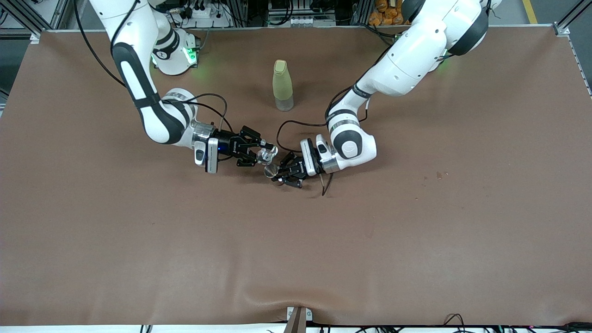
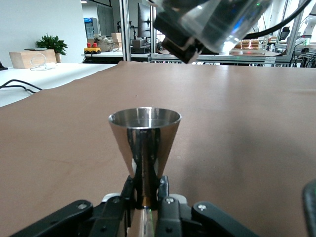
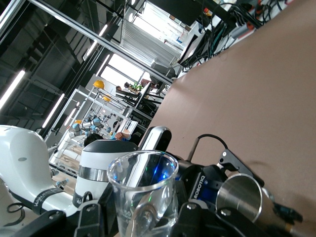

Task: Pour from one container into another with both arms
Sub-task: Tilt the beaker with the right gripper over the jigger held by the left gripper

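My right gripper point(image 1: 263, 153) is shut on the tiny clear glass cup point(image 1: 267, 157), holding it tilted just above the metal jigger point(image 1: 269, 171). My left gripper point(image 1: 279, 175) is shut on the jigger's narrow waist and holds it low over the middle of the table. In the left wrist view the jigger point(image 2: 144, 140) stands upright between my left gripper's point(image 2: 145, 191) fingers, and the cup point(image 2: 215, 22) hangs above its rim. The right wrist view shows the cup point(image 3: 143, 190) in my right gripper point(image 3: 143, 217), with the jigger point(image 3: 242, 197) beside it.
A tall pale yellow-green bottle point(image 1: 282, 85) stands upright on the brown table cover point(image 1: 416, 222), farther from the front camera than both grippers. A black cable point(image 1: 325, 185) loops down beside the left wrist. The cover is wrinkled at the near edge point(image 1: 277, 296).
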Controlling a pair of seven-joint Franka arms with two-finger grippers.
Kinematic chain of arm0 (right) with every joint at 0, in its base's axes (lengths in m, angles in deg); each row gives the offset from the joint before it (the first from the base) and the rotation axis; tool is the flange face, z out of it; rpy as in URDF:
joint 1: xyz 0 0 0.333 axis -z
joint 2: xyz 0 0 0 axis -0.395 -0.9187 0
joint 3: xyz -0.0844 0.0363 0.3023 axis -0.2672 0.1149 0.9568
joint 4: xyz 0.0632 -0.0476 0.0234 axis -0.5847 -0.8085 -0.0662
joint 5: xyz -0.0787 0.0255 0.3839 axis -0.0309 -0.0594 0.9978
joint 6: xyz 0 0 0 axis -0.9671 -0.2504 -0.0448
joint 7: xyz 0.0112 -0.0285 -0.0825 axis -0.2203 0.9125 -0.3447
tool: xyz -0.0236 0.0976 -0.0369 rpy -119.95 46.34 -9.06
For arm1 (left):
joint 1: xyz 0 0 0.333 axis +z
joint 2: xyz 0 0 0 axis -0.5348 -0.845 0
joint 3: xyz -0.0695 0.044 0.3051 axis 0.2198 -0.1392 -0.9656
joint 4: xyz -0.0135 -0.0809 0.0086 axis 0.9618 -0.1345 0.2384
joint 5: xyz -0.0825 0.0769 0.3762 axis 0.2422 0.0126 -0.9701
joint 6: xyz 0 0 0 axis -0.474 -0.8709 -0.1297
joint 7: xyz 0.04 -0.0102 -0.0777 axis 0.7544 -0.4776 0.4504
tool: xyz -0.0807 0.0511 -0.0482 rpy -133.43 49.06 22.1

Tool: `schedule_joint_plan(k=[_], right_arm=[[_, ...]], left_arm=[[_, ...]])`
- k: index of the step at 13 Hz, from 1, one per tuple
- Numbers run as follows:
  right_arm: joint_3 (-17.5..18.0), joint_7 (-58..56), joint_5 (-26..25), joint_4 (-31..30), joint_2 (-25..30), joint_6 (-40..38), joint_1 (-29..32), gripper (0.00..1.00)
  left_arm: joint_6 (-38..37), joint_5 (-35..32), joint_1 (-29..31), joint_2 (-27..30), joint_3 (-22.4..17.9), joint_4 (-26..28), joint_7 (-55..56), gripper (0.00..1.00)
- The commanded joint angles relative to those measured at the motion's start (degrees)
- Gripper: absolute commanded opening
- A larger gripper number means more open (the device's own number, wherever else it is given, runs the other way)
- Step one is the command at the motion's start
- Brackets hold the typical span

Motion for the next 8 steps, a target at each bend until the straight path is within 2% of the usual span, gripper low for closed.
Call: schedule_joint_plan(k=[1,4,8], right_arm=[[-0.2,4.6,1.4,-1.9,1.8,0.0,-1.3,0.25],[0.4,12.3,1.4,-1.8,2.2,0.0,-1.7,0.25],[0.5,17.1,1.4,-1.8,2.8,0.1,-1.6,0.25]], left_arm=[[1.2,2.9,-0.4,-0.1,0.0,-0.7,-8.0,0.0],[1.6,2.9,-0.5,-0.3,0.0,-1.4,-7.9,0.0],[2.0,2.9,-0.6,-0.3,0.0,-1.4,-7.9,0.0]])
